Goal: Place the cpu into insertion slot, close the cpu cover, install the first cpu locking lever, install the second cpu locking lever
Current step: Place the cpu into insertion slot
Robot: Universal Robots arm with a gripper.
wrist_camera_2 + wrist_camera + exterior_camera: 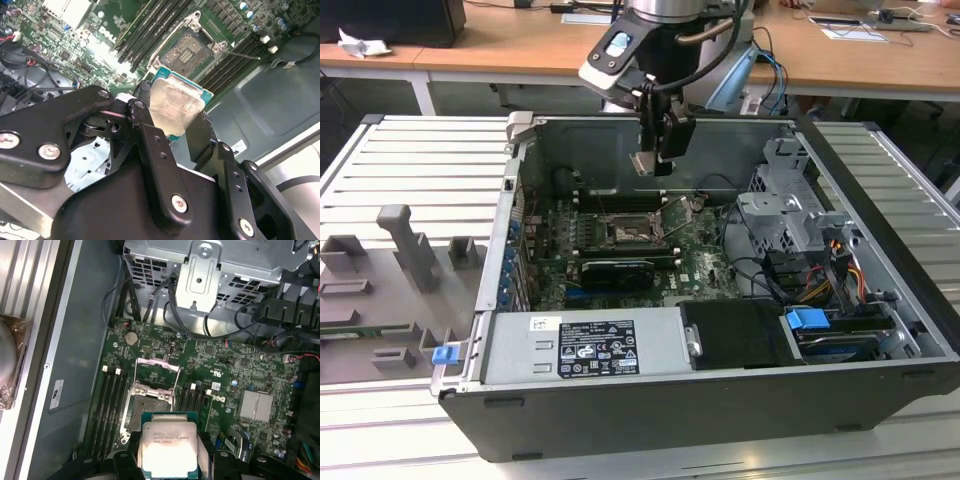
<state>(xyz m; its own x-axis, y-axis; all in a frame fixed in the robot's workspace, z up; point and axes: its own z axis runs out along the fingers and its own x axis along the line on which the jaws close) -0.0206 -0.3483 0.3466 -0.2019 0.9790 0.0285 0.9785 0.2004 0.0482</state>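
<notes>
Your gripper [172, 115] clamps the cpu [176, 97], fingers [147, 127] covering two sides | held above the open socket [150, 407], apart | cpu cover [158, 371] raised | cpu cut off in first wrist view

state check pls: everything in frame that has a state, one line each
tool, shut on the cpu.
cpu, held in the air over the board, not seated.
insertion slot, empty, contacts exposed.
cpu cover, flipped open.
locking lever, looks unlatched, sticking out beside the slot.
computer case, side open, inside exposed.
</notes>
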